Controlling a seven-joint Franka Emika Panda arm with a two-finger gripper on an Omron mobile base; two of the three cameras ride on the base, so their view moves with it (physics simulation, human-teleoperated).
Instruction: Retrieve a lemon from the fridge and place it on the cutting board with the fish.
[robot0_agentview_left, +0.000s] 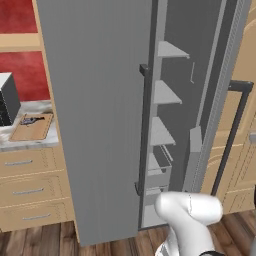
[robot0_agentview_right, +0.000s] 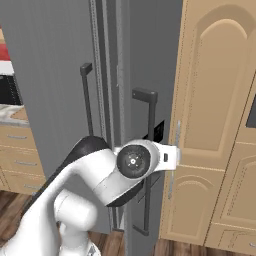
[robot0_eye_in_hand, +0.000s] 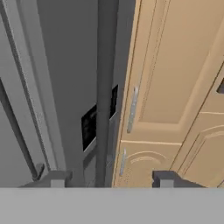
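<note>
The fridge (robot0_agentview_left: 100, 115) is a tall grey cabinet; its left door is closed and its right door (robot0_agentview_left: 220, 95) stands partly open, showing pale shelves (robot0_agentview_left: 165, 92) and a drawer (robot0_agentview_left: 161, 165). The lemon is out of view. On the counter at the far left lies the cutting board (robot0_agentview_left: 31, 129) with the dark fish (robot0_agentview_left: 31, 120) on it. In the hand view my gripper (robot0_eye_in_hand: 109, 179) is open, its fingertips (robot0_eye_in_hand: 54, 178) well apart. A dark bar handle (robot0_eye_in_hand: 104, 87) of the fridge runs down between them, untouched. My arm (robot0_agentview_right: 130, 162) reaches toward that handle (robot0_agentview_right: 148, 150).
A black-fronted microwave (robot0_agentview_left: 7, 100) stands beside the board. Wooden drawers (robot0_agentview_left: 25, 190) sit under the counter. A tall wooden cabinet (robot0_agentview_right: 215, 100) stands close to the right of the fridge, with its door (robot0_eye_in_hand: 175, 65) just beyond the handle.
</note>
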